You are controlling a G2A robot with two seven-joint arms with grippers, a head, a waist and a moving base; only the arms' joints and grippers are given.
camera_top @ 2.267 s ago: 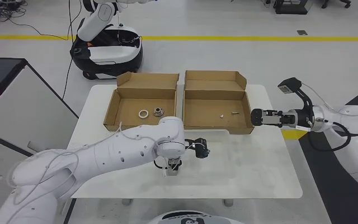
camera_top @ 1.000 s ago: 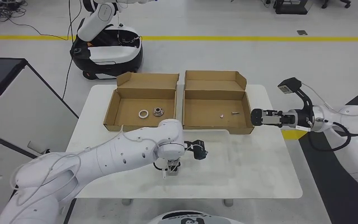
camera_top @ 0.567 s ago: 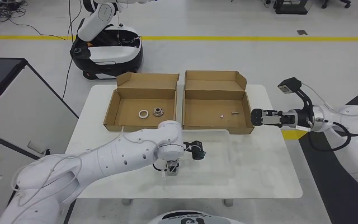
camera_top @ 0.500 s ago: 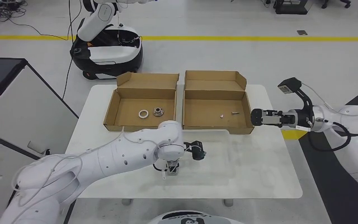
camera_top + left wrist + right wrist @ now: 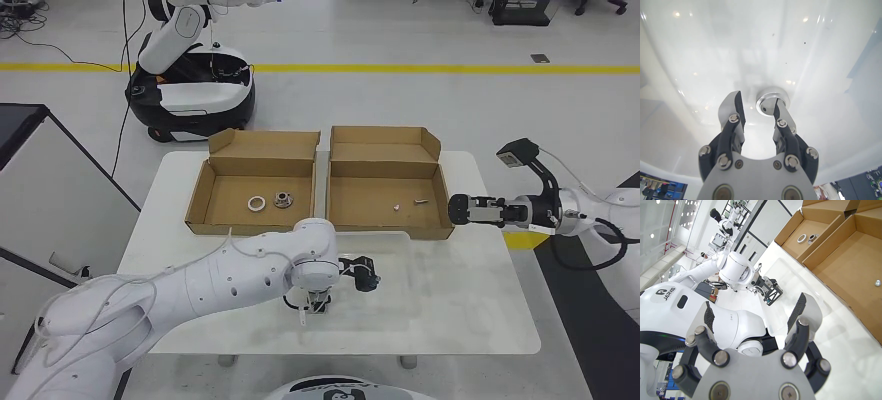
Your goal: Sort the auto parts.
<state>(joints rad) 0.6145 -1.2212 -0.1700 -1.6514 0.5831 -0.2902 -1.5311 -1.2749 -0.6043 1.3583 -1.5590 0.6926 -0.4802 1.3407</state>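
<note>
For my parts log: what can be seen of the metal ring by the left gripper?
The metal ring is a short, shiny silver collar with a small dark hole in its inner wall. It lies flat on the glossy white tray. The open left gripper straddles its rim, one finger over the hollow, one outside.

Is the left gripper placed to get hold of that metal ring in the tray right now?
Probably yes. The left gripper is open right at the ring, nothing else near in the white tray. One fingertip overlaps the ring's hole, so it may pinch just one wall.
</note>
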